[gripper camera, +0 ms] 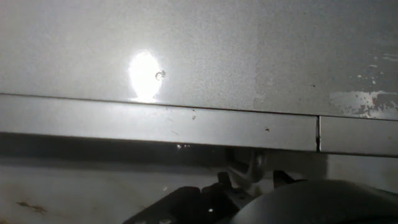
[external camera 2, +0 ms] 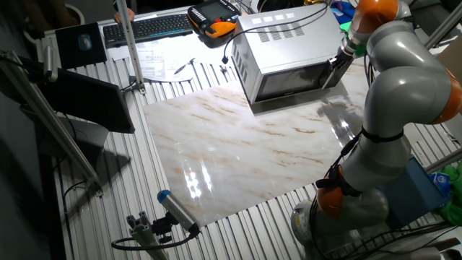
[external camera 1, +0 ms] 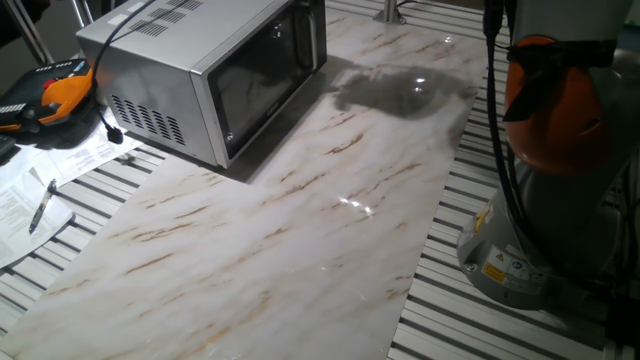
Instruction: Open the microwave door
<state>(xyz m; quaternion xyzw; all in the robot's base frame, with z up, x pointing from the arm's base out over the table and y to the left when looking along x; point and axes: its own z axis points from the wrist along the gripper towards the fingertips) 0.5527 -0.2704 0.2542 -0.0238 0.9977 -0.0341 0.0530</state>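
The microwave point(external camera 1: 150, 55) stands at the back left of the marble board; in the other fixed view point(external camera 2: 289, 32) it stands at the top centre. The microwave door point(external camera 1: 265, 75) looks shut, with its dark glass point(external camera 2: 292, 81) facing the board. My gripper point(external camera 2: 338, 63) is at the right end of the door, by the handle side, touching or nearly touching it. It is out of frame in one fixed view. The hand view shows a grey metal surface point(gripper camera: 199, 50) with a seam, very close, part of the marble board below it, and dark hand parts point(gripper camera: 205, 202) at the bottom. Finger opening cannot be made out.
The marble-patterned board point(external camera 1: 300, 230) covers the slatted table. An orange and black pendant point(external camera 1: 60, 95) and papers with a pen point(external camera 1: 40, 205) lie left of the microwave. My arm's base point(external camera 1: 540, 230) is on the right. A keyboard point(external camera 2: 148, 27) lies behind.
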